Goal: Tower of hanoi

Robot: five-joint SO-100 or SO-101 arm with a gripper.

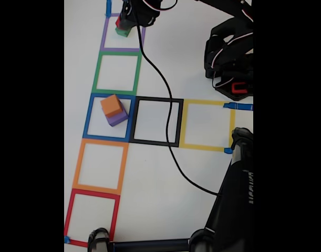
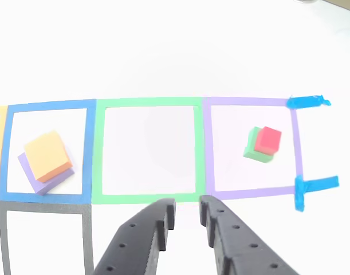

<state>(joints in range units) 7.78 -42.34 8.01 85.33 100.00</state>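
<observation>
The empty, parted claw [image 2: 187,213] is being held short of the red cube [image 2: 270,139], best approached squarely, up-right.

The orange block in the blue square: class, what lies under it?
Under the orange block lies a purple block, turned slightly so its edges stick out. Its top face is mostly covered, and anything beneath it cannot be seen.

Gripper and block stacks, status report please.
Gripper open, empty, over green square's edge. Red block on green block, purple square. Orange block on purple block, blue square. Nothing blocking.
</observation>
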